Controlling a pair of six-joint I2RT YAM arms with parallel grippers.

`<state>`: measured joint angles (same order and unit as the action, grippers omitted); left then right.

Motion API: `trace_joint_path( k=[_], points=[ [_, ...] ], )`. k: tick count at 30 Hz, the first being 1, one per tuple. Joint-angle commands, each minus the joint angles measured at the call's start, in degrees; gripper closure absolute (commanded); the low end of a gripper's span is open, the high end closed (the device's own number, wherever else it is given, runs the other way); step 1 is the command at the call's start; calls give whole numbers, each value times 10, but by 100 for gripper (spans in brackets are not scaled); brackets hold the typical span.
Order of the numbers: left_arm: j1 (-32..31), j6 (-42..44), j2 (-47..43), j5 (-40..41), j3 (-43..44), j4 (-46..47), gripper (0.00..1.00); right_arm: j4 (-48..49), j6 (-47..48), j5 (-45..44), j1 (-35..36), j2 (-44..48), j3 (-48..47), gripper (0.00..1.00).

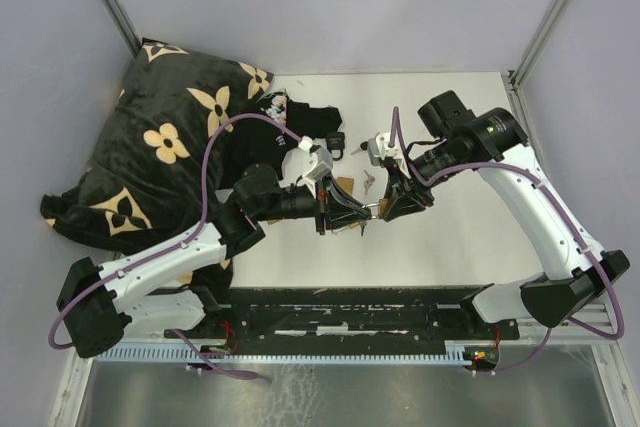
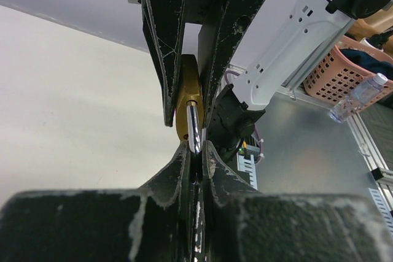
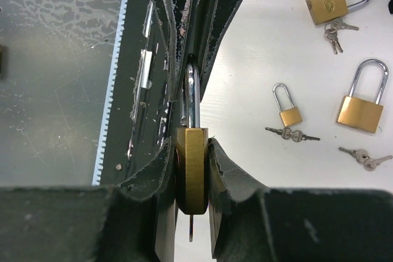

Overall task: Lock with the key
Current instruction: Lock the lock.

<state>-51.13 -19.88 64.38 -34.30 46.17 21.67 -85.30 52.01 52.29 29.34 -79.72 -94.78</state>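
Padlock (image 3: pixel 191 167) body was largely masked by the fingers of the right gripper (image 3: pixel 191 146). Only a thin sliver of key (image 3: pixel 191 230) showed beneath it at 6 o'clock. Overhead, both were too small to distinguish. Pink basket (image 2: pixel 334 75) was cropped at 3 o'clock.

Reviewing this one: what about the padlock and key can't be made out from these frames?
- Left wrist view: the left gripper covers the end of the shackle, so I cannot tell if it is latched.
- Right wrist view: what looks like the key is only a sliver below the padlock, between the fingers of the right gripper. Its turn is unreadable.
- Top view: the padlock is hidden between both grippers and too small.
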Motion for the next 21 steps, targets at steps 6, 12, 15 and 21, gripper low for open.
trace_joint_path(
  k=[6, 12, 15, 21],
  points=[
    [-3, -29, 16, 44, 1, 134, 97, 28, -18, 132, 13, -6, 5, 98],
    [-4, 2, 22, 39, 7, 92, 97, 26, -19, 149, 13, -6, 5, 98],
    [-12, 0, 31, 26, 3, 91, 97, 53, -43, 156, 12, -1, 10, 98],
    [-33, -49, 30, 54, -67, 181, 97, 85, -80, 199, -4, -1, 16, 98]
  ],
)
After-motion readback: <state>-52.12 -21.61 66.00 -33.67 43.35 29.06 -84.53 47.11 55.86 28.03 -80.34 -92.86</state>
